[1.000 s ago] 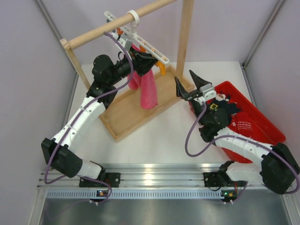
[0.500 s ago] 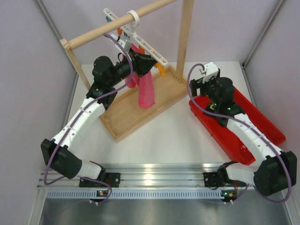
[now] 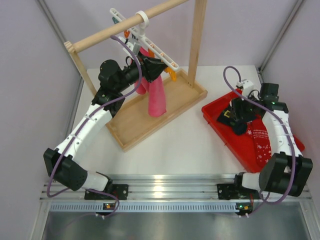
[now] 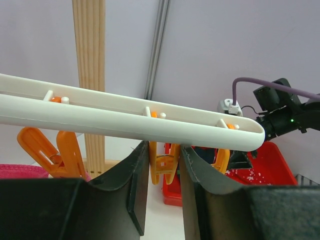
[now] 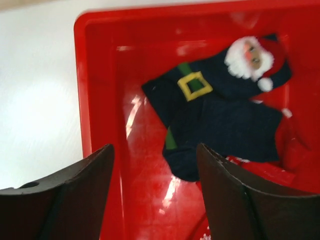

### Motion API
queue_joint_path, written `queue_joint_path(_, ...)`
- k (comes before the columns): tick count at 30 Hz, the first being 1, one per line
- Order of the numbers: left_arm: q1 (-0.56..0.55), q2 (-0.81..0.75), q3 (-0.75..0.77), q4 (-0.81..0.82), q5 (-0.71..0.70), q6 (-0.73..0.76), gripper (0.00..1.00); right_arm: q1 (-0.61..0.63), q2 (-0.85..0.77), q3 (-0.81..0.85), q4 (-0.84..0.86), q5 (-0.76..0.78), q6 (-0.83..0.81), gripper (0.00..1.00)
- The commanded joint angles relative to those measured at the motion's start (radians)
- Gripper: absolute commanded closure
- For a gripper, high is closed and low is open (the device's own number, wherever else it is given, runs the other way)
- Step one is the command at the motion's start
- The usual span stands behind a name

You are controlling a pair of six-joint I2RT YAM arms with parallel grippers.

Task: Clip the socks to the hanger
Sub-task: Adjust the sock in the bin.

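The white hanger (image 3: 159, 52) hangs by its ring hook on the wooden rail; its bar crosses the left wrist view (image 4: 125, 119), with orange and yellow clips below it. My left gripper (image 3: 153, 67) is up at the bar, its fingers closed on either side of one yellow-orange clip (image 4: 163, 165). A dark navy sock (image 5: 225, 120) with a Santa face and a yellow buckle lies in the red tray (image 5: 82, 75). My right gripper (image 5: 154, 150) is open and empty above the tray, left of the sock's toe. In the top view it (image 3: 239, 116) hovers over the tray's far-left part.
The wooden rail frame (image 3: 130, 22) stands on a wooden base board (image 3: 145, 122). A long pink cloth (image 3: 157, 97) hangs from the hanger. A red sock with white snowflakes (image 3: 261, 142) lies in the red tray (image 3: 220, 127). White table lies between board and tray.
My right arm has moved down and to the right and now points down into the red tray. The left arm and the hanger have not moved.
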Motion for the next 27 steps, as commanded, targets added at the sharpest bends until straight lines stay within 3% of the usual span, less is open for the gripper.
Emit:
queue_joint_path(1,0.002,-0.039,0.003,-0.021,0.006,0.009,1.00,0.010,0.009,-0.008,-0.043,-0.067,-0.068,0.37)
queue_joint_path(7,0.002,-0.037,0.005,-0.028,0.014,0.012,1.00,0.076,0.117,0.027,0.008,-0.050,-0.198,0.48)
queue_joint_path(12,0.002,-0.030,0.006,-0.030,0.011,0.015,1.00,0.082,0.251,0.045,0.005,-0.017,-0.403,0.55)
queue_joint_path(27,0.002,-0.030,-0.014,-0.030,0.008,0.029,1.00,0.137,0.452,0.002,0.169,0.054,-0.440,0.50)
